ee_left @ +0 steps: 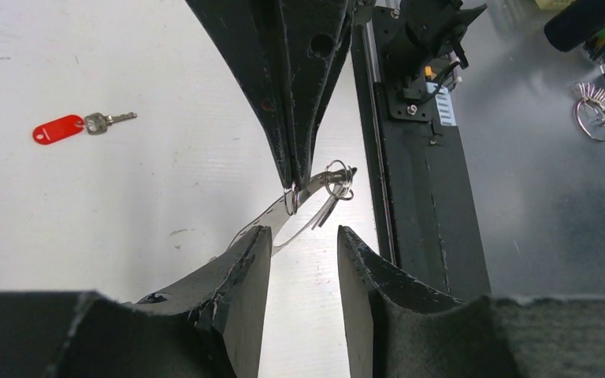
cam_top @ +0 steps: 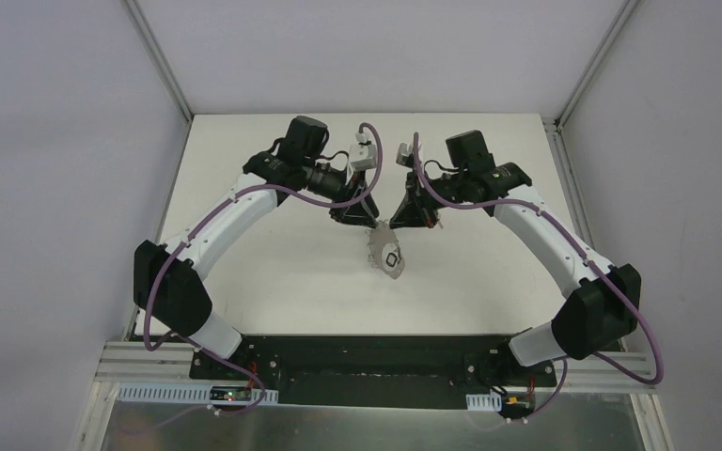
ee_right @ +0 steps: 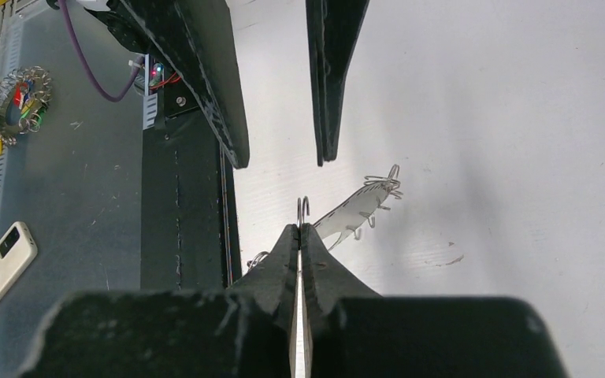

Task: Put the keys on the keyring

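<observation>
The keyring (cam_top: 385, 252) is a thin grey oval band held tilted above the table between both arms. My right gripper (ee_right: 300, 228) is shut on one of its silver wire loops (ee_right: 303, 206); the band (ee_right: 354, 211) hangs just beyond. It also shows from the left wrist view (ee_left: 291, 185), pinching that loop. My left gripper (ee_left: 303, 244) is open, its fingers (ee_left: 256, 256) short of the band (ee_left: 283, 220). The red-headed key (ee_left: 67, 127) lies alone on the table. A dark oblong shape (cam_top: 392, 257) sits at the ring; whether it is attached I cannot tell.
The black base rail (ee_left: 417, 197) runs along the table's near edge. Beyond it on the grey floor lie a spare ring of loops (ee_left: 595, 114), another bunch (ee_right: 20, 94) and a white phone (ee_right: 0, 272). White walls enclose the table.
</observation>
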You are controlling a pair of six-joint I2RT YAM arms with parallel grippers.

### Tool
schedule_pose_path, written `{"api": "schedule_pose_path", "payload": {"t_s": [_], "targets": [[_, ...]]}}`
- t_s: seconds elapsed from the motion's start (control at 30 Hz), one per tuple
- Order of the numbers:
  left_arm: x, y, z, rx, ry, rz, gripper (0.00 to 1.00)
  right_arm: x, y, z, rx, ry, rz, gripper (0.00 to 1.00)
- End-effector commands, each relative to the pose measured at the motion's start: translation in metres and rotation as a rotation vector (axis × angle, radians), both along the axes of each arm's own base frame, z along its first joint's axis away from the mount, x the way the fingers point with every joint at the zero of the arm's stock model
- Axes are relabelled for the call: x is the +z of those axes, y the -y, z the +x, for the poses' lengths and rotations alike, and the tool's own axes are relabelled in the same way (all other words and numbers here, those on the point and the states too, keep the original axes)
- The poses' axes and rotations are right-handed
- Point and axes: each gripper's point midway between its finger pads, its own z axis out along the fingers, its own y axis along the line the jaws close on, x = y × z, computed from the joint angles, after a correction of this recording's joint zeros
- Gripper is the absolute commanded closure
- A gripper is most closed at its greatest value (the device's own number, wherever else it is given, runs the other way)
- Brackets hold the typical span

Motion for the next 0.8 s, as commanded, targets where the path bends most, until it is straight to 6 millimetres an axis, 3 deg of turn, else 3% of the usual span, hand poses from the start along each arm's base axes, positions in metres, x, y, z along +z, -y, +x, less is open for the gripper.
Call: {"api": "schedule_pose_path", "payload": {"t_s": [0.0,0.4,0.77], "targets": [[0.0,0.009,-0.003,-0.041,0.089,-0.027,0.63,0.023,-0.005,-0.006,0.044,0.05,0.074,1.0],[-0.012,0.019,-0.009,-0.052,0.08,-0.02,0.73,0.027,-0.007,-0.004,0.036,-0.005,0.133,1.0],[-0.005,0.025,-0.004,-0.037,0.06,-0.037,0.91,0.024,-0.006,-0.003,0.027,-0.026,0.141,1.0]]}}
